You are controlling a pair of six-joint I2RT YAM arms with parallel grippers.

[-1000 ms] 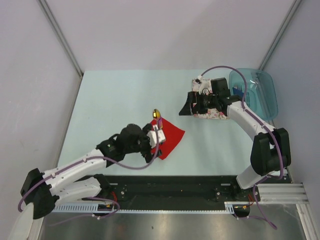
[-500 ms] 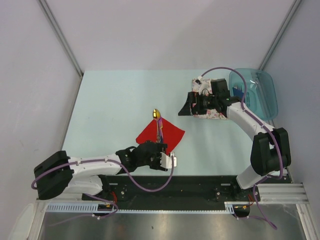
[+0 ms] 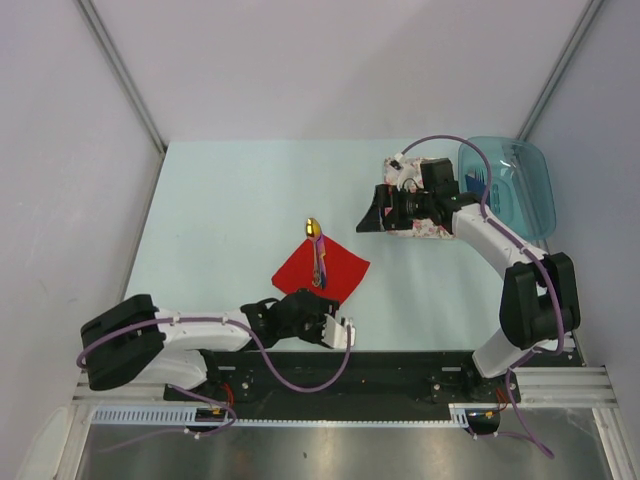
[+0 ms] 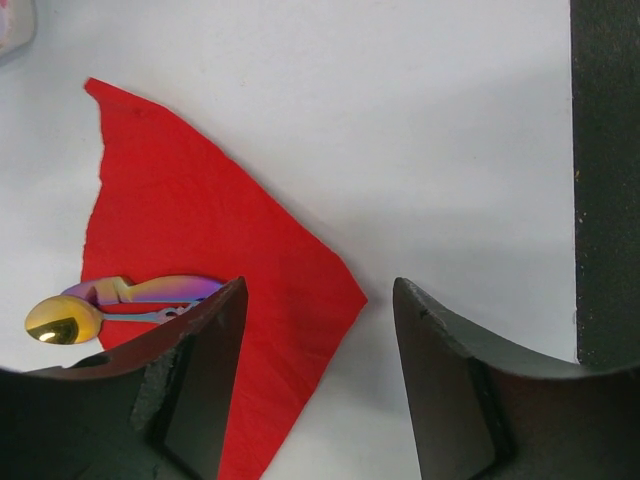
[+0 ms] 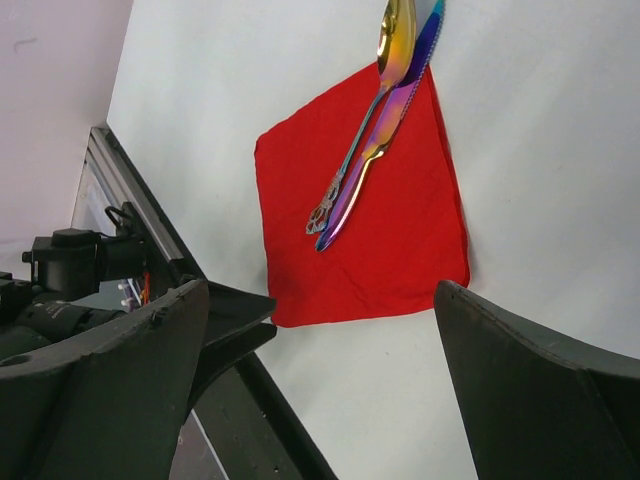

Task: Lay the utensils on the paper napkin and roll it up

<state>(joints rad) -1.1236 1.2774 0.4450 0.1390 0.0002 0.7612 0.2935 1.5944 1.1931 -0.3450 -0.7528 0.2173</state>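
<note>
Red paper napkin (image 3: 322, 272) lies flat mid-table, one corner toward the arms. Utensils (image 3: 318, 256), a gold-headed spoon (image 5: 396, 32) and an iridescent knife (image 5: 400, 95), lie side by side on it, heads past the far corner. Left gripper (image 3: 343, 330) sits low near the napkin's near corner, fingers spread, nothing between. Right gripper (image 3: 372, 212) is well apart, fingers wide, empty.

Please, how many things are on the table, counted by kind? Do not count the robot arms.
Spoon: 1
Knife: 1
Red paper napkin: 1
Floral-print square: 1
Clear blue tub: 1
Total: 5
</note>
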